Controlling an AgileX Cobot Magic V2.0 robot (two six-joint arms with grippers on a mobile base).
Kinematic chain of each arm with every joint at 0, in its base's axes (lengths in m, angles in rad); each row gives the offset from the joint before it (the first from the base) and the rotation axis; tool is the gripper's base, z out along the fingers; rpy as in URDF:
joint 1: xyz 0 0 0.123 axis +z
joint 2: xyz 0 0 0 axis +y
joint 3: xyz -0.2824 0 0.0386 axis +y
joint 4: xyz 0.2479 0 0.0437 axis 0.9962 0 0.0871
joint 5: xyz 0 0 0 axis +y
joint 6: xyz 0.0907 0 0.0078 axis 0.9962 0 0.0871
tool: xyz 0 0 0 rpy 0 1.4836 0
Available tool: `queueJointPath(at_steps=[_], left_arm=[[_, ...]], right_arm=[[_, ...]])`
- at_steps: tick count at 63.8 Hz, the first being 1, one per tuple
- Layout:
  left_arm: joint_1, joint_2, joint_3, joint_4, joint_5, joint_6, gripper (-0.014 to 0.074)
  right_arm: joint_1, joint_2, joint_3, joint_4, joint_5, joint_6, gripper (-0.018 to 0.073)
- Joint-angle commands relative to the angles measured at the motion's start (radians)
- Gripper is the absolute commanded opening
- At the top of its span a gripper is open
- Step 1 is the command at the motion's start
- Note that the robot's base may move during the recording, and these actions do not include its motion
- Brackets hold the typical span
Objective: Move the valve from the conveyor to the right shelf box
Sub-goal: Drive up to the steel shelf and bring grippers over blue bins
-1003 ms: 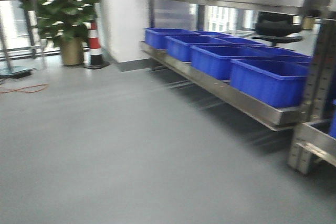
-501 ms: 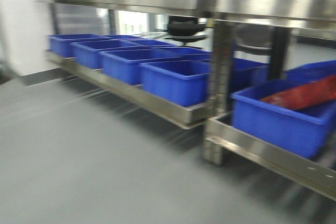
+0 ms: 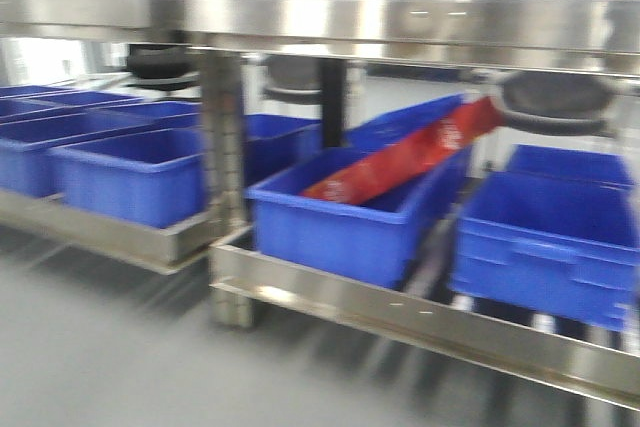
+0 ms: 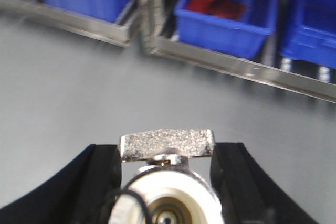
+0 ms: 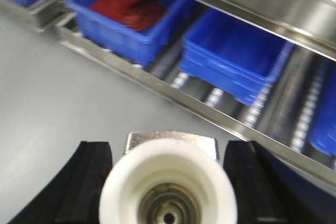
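Steel shelf (image 3: pixel 400 319) stands on grey floor (image 3: pixel 100 367). Its low tier carries blue bins in a row. Middle bin (image 3: pixel 330 232) holds a red package (image 3: pixel 410 159), tilted. Right bin (image 3: pixel 540 247) sits just beside it, and left bins (image 3: pixel 130 182) sit past the upright post (image 3: pixel 225 177).

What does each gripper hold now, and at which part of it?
The left gripper holds a silvery valve, clamped at the sides of its round body. The right gripper holds a second valve by its cream-white base.
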Motion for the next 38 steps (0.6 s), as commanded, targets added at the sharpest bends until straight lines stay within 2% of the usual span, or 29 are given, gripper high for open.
queueJointPath(at_steps=[1, 38], left_arm=[[-0.005, -0.012, -0.011, -0.010, -0.037, -0.005, -0.0111], [-0.005, -0.012, -0.011, -0.010, -0.037, -0.005, -0.0111]], right_arm=[[0.000, -0.010, -0.015, -0.005, -0.057, -0.009, -0.0154], [0.000, -0.010, -0.015, -0.005, -0.057, -0.009, -0.0154]])
